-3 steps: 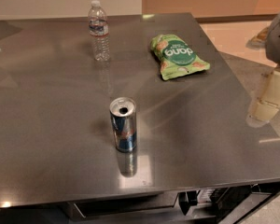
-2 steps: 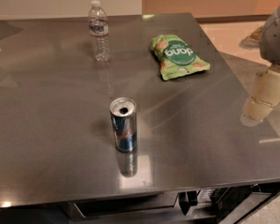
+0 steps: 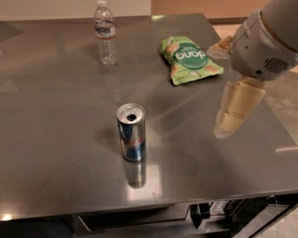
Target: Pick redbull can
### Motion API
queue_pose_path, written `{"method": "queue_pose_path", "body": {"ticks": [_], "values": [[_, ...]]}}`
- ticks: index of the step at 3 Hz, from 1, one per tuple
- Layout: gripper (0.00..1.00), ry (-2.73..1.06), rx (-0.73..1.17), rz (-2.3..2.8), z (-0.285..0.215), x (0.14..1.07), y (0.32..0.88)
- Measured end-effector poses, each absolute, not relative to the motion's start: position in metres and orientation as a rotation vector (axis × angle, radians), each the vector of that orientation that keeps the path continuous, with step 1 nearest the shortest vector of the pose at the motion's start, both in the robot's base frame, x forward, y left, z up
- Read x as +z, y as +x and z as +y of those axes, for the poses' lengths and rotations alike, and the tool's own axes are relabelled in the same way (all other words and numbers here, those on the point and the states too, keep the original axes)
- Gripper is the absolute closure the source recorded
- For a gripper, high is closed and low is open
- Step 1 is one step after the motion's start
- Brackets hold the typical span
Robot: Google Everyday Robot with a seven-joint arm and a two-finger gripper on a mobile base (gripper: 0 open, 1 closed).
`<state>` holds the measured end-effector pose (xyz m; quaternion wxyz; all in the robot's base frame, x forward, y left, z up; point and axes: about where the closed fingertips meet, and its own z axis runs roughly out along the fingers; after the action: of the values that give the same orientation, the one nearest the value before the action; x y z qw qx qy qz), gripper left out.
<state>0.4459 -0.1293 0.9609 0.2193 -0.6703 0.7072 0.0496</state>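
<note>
The redbull can [image 3: 131, 132] stands upright on the steel table [image 3: 49, 113], near the front edge, a little left of centre. It is blue and silver with a red logo and an opened silver top. My gripper [image 3: 233, 112] hangs from the white arm at the right, above the table surface, well to the right of the can and apart from it. It holds nothing.
A clear plastic water bottle [image 3: 106, 33] stands at the back, left of centre. A green snack bag [image 3: 188, 59] lies at the back right, just behind the gripper. The table's right edge [image 3: 283, 128] runs close beside the arm.
The arm and gripper have moved left from the right edge in over the table, toward the can. The can, bottle and bag have not moved.
</note>
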Motion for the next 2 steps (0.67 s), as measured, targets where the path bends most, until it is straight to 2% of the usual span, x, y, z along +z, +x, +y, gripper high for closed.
{"method": "queue_pose_path", "body": {"ticks": [2], "values": [[0.0,-1.912,0.365,1.831,-0.061,0.939,0.449]]}}
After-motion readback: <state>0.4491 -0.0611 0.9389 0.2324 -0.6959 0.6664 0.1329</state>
